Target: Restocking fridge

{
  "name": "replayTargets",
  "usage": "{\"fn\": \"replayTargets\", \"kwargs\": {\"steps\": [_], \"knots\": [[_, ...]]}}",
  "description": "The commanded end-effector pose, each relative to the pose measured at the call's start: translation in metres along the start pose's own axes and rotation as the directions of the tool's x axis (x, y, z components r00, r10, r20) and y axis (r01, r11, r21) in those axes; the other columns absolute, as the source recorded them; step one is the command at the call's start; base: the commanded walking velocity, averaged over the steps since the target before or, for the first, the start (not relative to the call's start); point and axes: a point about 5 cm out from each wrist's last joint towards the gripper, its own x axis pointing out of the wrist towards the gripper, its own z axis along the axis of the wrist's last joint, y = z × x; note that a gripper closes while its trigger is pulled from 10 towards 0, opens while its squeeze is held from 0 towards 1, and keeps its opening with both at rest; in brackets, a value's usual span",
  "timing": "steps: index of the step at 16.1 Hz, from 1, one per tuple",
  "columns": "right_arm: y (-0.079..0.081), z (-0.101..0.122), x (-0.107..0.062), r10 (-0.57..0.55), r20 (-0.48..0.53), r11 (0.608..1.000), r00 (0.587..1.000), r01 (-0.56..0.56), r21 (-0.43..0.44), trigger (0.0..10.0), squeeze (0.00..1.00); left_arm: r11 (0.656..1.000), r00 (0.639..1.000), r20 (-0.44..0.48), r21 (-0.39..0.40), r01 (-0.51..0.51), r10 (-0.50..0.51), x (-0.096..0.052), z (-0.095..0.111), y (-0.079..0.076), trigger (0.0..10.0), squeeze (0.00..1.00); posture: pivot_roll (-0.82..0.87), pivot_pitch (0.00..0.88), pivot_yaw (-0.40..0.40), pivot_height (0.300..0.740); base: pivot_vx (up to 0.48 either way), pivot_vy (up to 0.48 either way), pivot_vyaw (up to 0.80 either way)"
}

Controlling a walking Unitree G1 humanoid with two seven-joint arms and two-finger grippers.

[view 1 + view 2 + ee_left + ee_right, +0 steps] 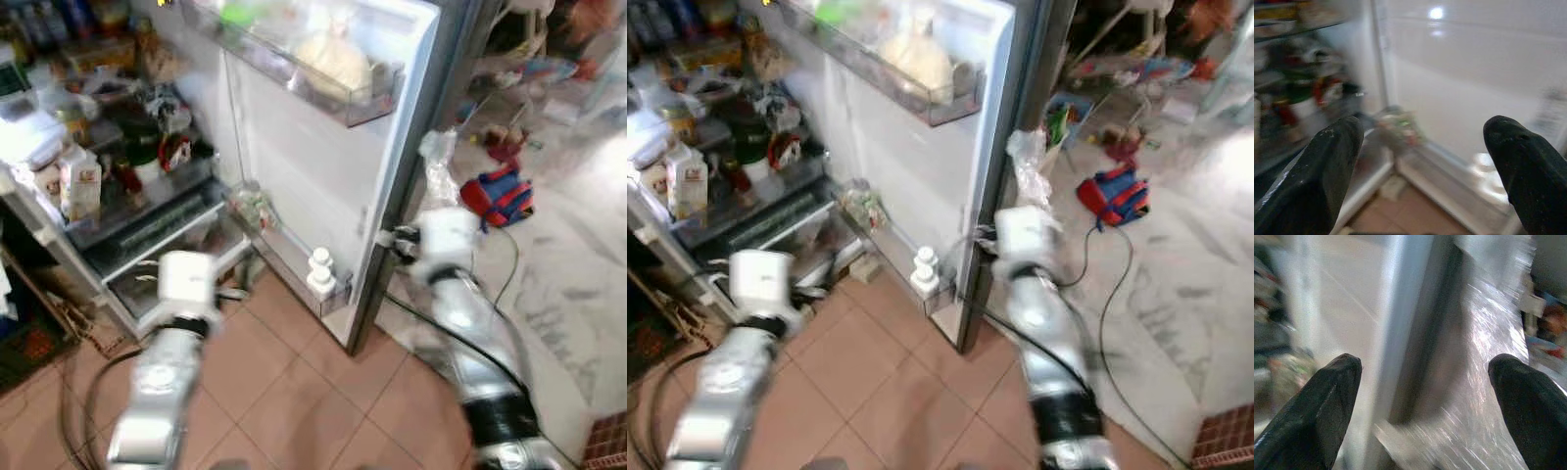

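Head views: fridge (108,196) open, door (323,166) swung wide between the arms; right gripper (1425,396) at the door's outer edge, nearer it; left gripper (1420,156) low before the shelves

Wrist views: both grippers spread wide, empty; door edge straight ahead of the right, upright

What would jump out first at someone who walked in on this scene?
The wide-open fridge door in the middle, with a pale rounded bundle in its upper rack and two small white bottles in the bottom one. To its left, crowded fridge shelves with cartons and jars. The left claw hangs open toward the fridge's lower part, and the right claw is open at the door's outer edge, by crinkled clear plastic.
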Motion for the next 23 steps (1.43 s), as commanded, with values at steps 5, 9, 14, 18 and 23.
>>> {"fn": "replayTargets", "kwargs": {"steps": [5, 9, 14, 18, 23], "knots": [[-0.015, -0.005, -0.001, -0.018, -0.009, 1.0, 1.0, 0.018, -0.01, 10.0, 0.0, 0.999, 0.999, 0.008, -0.002, 0.032, -0.032, 0.0, 0.001, -0.01, 10.0, 0.0, 0.08, 0.0, -0.009, 0.74, 0.0, 0.0, 0.0], [-0.022, -0.004, 0.003, -0.034, -0.002, 0.999, 0.999, 0.034, -0.016, 10.0, 0.0, 1.0, 1.0, 0.007, -0.008, 0.025, -0.025, -0.001, 0.001, -0.009, 10.0, 0.0, 0.08, 0.0, -0.007, 0.74, 0.0, 0.0, 0.0], [-0.007, -0.007, 0.01, 0.119, -0.03, 0.991, 0.993, -0.116, 0.072, 10.0, 0.0, 1.0, 1.0, 0.0, -0.006, 0.02, -0.02, -0.001, 0.001, -0.008, 10.0, 0.0, 0.08, 0.0, 0.002, 0.74, 0.0, 0.0, 0.0], [0.002, 0.005, 0.024, 0.22, 0.012, 0.969, 0.975, -0.22, 0.111, 10.0, 0.0, 1.0, 1.0, -0.004, -0.005, 0.02, -0.021, 0.0, 0.001, -0.007, 10.0, 0.0, 0.08, 0.0, 0.004, 0.74, 0.0, 0.0, 0.0], [-0.003, 0.003, 0.04, 0.226, -0.029, 0.97, 0.974, -0.223, 0.092, 10.0, 0.0, 1.0, 1.0, -0.016, -0.004, 0.003, -0.003, -0.002, -0.001, -0.005, 10.0, 0.0, 0.1, 0.0, -0.002, 0.74, 0.0, 0.0, 0.0]]}}
